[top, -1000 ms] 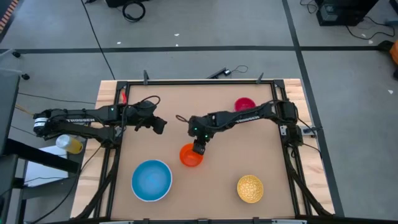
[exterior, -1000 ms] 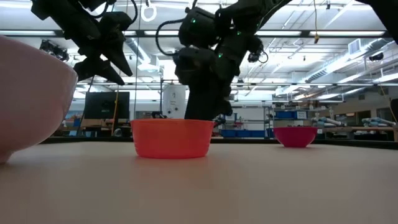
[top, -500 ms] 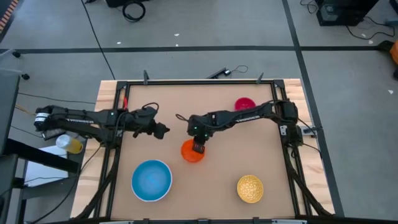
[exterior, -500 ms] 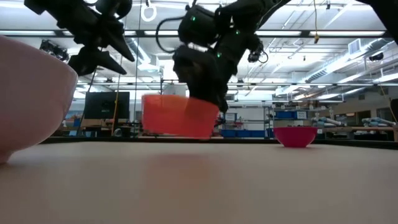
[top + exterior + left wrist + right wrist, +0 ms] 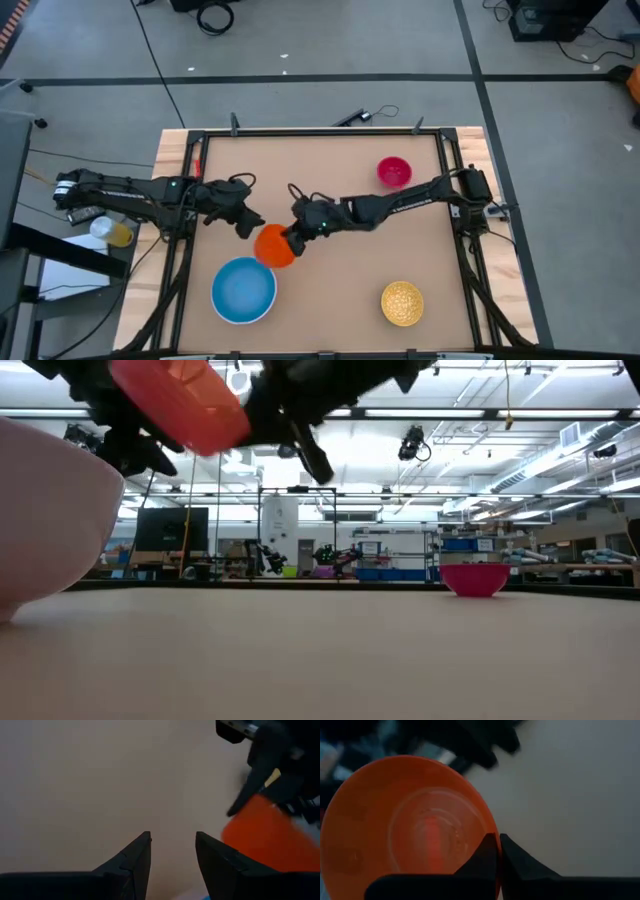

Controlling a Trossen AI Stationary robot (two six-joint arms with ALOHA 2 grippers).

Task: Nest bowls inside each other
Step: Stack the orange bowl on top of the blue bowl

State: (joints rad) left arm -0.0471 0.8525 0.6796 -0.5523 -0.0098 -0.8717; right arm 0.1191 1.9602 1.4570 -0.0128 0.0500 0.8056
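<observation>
The orange bowl (image 5: 271, 246) hangs tipped above the table's middle left, with my right gripper (image 5: 292, 240) shut on it. In the low view the orange bowl (image 5: 180, 402) is high over the tabletop. My left gripper (image 5: 251, 226) hovers open just left of it, holding nothing; its wrist view shows the orange bowl (image 5: 265, 842) past its fingers. The light blue bowl (image 5: 243, 291) stands on the table near the front left, just in front of the orange one. The speckled yellow bowl (image 5: 402, 302) stands at the front right, the red bowl (image 5: 394, 171) at the far right. A large white bowl (image 5: 50, 520) rests close to the low camera. My right gripper pinches the orange bowl's rim (image 5: 491, 838), one finger inside the bowl and one outside. The fingers come from the table's right, slanting down. The bowl is lifted clear of the table and tilted, its opening turned toward the gripper.
Black frame rails (image 5: 320, 132) run along the table's edges. Bare tabletop (image 5: 350, 270) lies between the blue and yellow bowls. A yellow item (image 5: 115, 233) sits off the table's left side.
My right gripper has lifted the orange bowl off the table and carried it up and toward the table's left, tipping it as the wrist turned. The bowl stood flat a second ago and now hangs clear. My left gripper has drifted a little toward the near edge, still open.
</observation>
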